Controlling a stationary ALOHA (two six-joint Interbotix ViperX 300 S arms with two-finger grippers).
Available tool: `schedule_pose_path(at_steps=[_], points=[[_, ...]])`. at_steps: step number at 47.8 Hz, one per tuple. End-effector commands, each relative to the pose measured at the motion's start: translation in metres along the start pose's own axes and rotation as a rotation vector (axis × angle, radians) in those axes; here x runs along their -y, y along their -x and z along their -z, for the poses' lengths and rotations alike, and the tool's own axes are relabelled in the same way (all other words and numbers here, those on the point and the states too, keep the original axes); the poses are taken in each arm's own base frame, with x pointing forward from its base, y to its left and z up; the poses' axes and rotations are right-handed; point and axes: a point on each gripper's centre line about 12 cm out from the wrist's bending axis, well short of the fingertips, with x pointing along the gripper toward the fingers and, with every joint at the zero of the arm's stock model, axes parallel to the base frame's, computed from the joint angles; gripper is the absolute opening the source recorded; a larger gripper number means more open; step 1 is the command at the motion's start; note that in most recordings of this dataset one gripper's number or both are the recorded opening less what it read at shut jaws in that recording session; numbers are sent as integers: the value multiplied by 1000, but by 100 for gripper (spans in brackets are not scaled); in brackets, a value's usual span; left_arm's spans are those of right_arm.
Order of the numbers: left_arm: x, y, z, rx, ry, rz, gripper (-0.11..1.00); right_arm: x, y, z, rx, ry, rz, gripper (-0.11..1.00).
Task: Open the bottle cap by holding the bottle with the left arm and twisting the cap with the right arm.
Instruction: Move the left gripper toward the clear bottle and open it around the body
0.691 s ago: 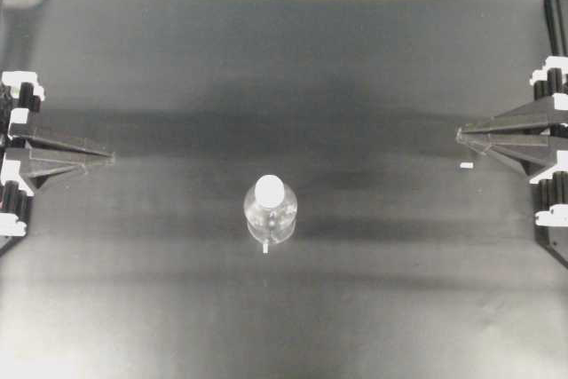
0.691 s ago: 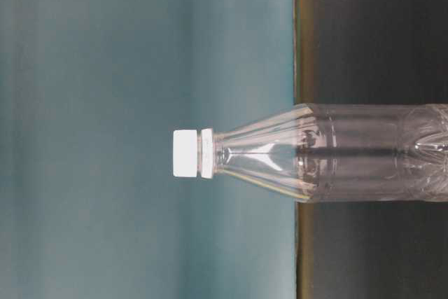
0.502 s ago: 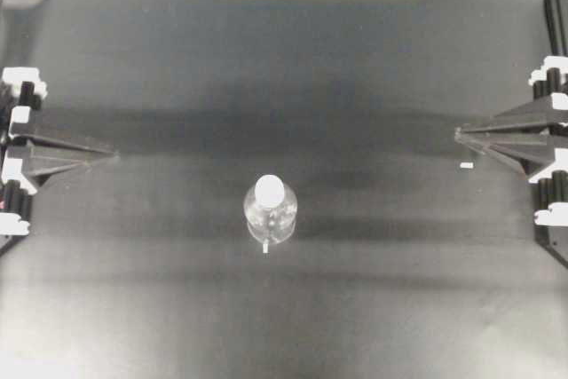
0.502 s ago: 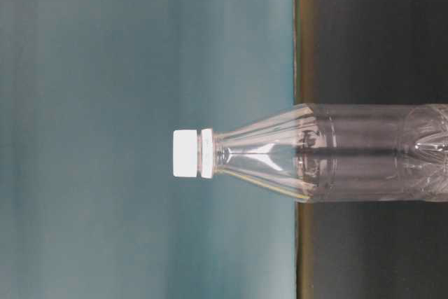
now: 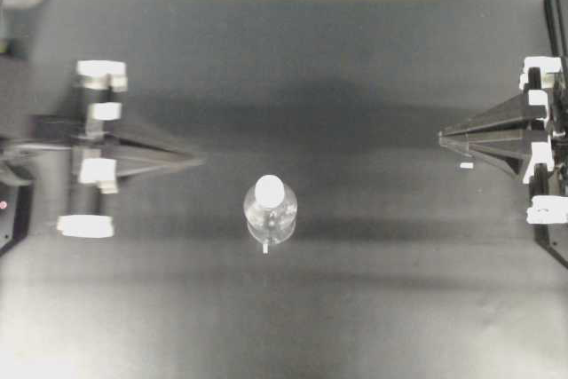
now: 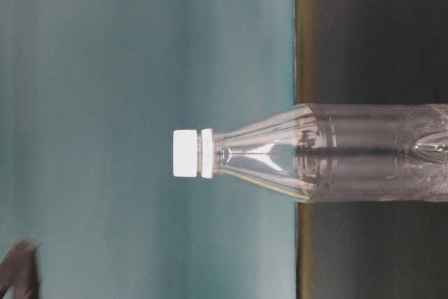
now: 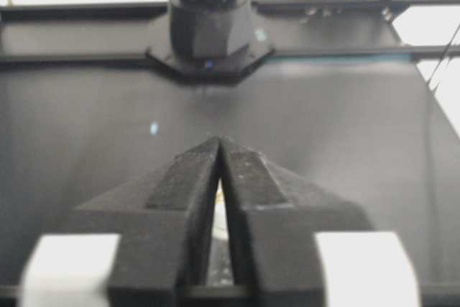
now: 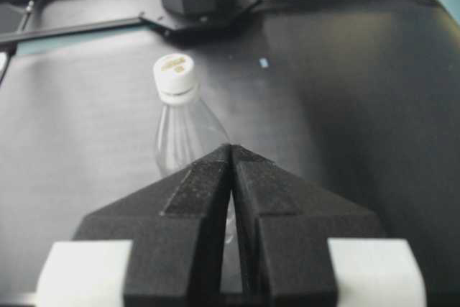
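Bottle (image 5: 270,213) stood mid-bench, cap (image 5: 269,189) on. Left hand (image 5: 197,162) looked closed, empty, approaching; right hand (image 5: 441,138) shut, empty, far off. Next: left probably needs to open.

Black left arm (image 5: 53,153) and right arm (image 5: 541,144), with tapered triangular fingers (image 5: 151,159) and white corner blocks (image 5: 100,70).

The right gripper (image 8: 231,150) has its jaws pressed together, pointing at the clear bottle (image 8: 188,134) standing upright with its white cap (image 8: 175,72) on.
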Motion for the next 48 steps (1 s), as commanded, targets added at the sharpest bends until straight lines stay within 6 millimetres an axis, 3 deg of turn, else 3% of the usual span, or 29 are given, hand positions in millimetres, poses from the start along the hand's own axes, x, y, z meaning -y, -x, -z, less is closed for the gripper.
schedule_pose_path(at_steps=[1, 10, 14, 30, 48], points=[[0, -15, -10, 28, 5, 1, 25, 1, -1, -9, 21, -9, 8, 0], [1, -41, -4, 3, 10, 5, 80, 2, -1, -2, 6, -11, 12, 0], [1, -50, 1, 19, 10, 8, 96, 3, -1, 1, -3, -13, 14, 0], [7, -69, 52, 136, 107, 30, 96, 4, 0, 4, -6, -16, 15, 0], [9, -75, 96, 68, 115, 30, 96, 3, 1, 4, -6, -73, 13, 0]])
